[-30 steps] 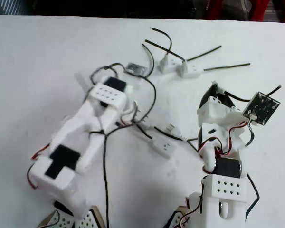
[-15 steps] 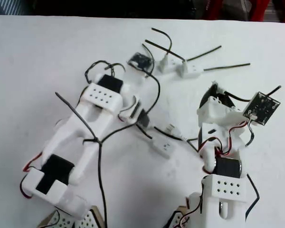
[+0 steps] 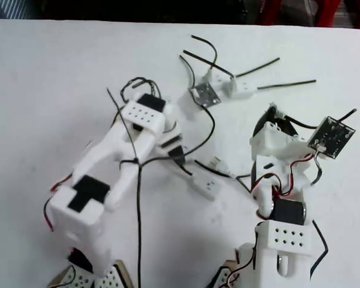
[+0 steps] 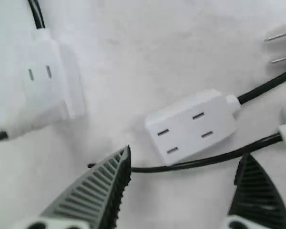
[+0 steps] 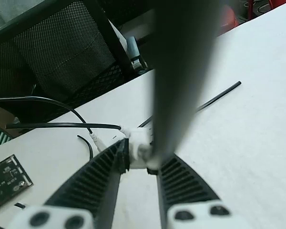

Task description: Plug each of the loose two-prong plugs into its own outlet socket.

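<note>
Note how your left arm [image 3: 123, 153] swings over the desk [image 3: 36, 72] toward the far outlet sockets [image 3: 228, 85]. Its wrist camera board [image 3: 204, 95], a second ago back beside the arm's cable loop, now sits just beside the nearer socket. The black cable [image 3: 138, 204] draped over the arm shifts with it.

We see a plain white worktop [image 3: 42, 66] under even light. Beyond the right pincer [image 5: 143, 155], past the worktop's far edge, stands a black mesh panel [image 5: 62, 52] with dark bars. Farther along that edge we glimpse red framing [image 3: 327, 12] against shadow.
</note>
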